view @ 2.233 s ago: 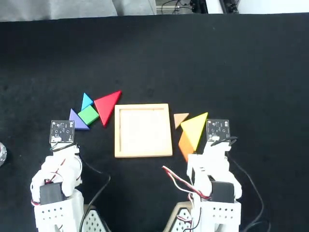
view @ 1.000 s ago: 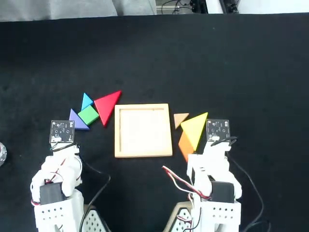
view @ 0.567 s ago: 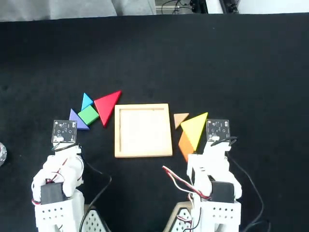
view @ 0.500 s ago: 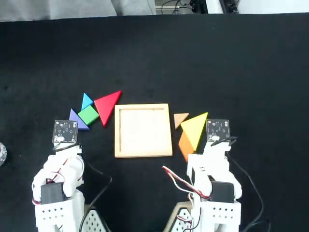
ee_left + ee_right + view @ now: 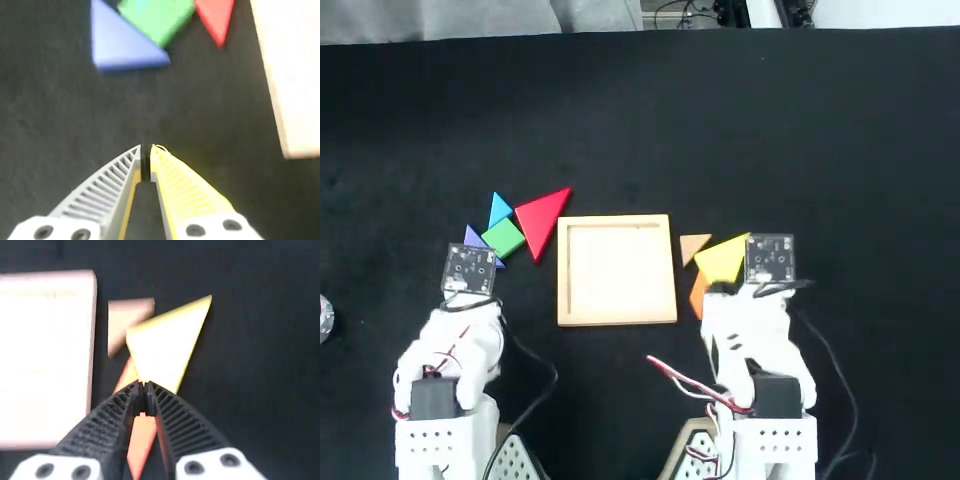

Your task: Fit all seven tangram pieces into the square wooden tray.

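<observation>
The left gripper [image 5: 146,150] has its fingers pressed together with nothing between them, above bare cloth [image 5: 60,125] just short of the purple triangle [image 5: 122,47]. The right gripper [image 5: 145,386] is likewise closed and empty, its tips over the near corner of the yellow triangle [image 5: 167,347].

The task looks to be at its very start: the tray [image 5: 617,219] holds nothing, and no piece is yet gripped. Next, I judge, a gripper must part its fingers and come down astride a piece's edges (the yellow one is closest to hand), then lift it over the rim.

Count: one tray and seven pieces. Four lie on the left arm's side: purple, green square [image 5: 155,17], red triangle [image 5: 214,17], blue triangle [image 5: 499,209]. Three lie on the right arm's side: yellow, tan triangle [image 5: 125,320], orange piece [image 5: 140,440].
</observation>
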Robot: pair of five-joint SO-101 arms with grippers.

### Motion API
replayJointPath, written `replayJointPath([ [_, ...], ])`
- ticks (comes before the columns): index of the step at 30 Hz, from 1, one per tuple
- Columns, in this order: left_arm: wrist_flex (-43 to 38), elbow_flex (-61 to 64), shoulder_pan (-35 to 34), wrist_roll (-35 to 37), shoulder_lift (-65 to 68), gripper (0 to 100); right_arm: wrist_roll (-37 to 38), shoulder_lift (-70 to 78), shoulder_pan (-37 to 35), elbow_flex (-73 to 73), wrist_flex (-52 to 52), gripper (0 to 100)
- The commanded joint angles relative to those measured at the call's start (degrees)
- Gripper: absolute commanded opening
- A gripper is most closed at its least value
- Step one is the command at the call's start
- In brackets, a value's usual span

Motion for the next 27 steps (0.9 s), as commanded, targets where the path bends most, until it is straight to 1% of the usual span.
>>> replayJointPath([
  [1, -12.3, -2.0, -4.2, 0.3, -0.5, 5, 0.3, -4.3, -1.0, 0.0, -16.9, 1.2],
  [3, -17.0, -1.2, -4.4, -0.2, -0.5, 5, 0.3, -4.3, -1.0, 0.0, -26.5, 1.2],
  [5, -20.9, 1.1, -2.6, -3.6, -0.5, 5, 0.3, -4.0, -1.0, 0.0, -33.6, 1.2],
  [7, -22.5, 0.5, -1.3, -8.6, -0.4, 5, 0.2, -3.7, -2.0, 0.0, -35.6, 1.2],
  [8, -22.9, -0.7, -0.8, -10.0, -0.4, 5, 0.2, -3.6, -3.3, 0.0, -35.0, 1.2],
  [11, -22.9, -7.3, 1.5, -8.7, 0.1, 5, 0.3, -3.6, -5.5, 0.0, -26.5, 1.4],
  [14, -22.3, -14.5, 5.5, -8.8, 1.2, 5, 3.4, -3.7, -5.4, 0.0, -17.9, 7.2],
  [16, -20.6, -20.7, 8.6, -8.9, 5.0, 5, 5.3, -4.2, -6.2, 0.0, -14.2, 10.8],
  [18, -19.1, -27.6, 10.5, -8.7, 12.1, 7, 5.8, -4.2, -8.5, 0.0, -13.7, 11.3],
  [20, -18.0, -34.9, 11.3, -8.6, 22.1, 11, 5.9, -4.2, -9.6, 0.0, -13.7, 11.4],
  [24, -15.3, -48.0, 10.9, -8.9, 47.4, 18, 5.9, -4.2, -9.1, 0.0, -13.5, 11.4],
  [27, -13.8, -55.5, 10.9, -8.6, 66.1, 19, 5.9, -4.2, -8.2, 0.0, -13.7, 11.4],
])
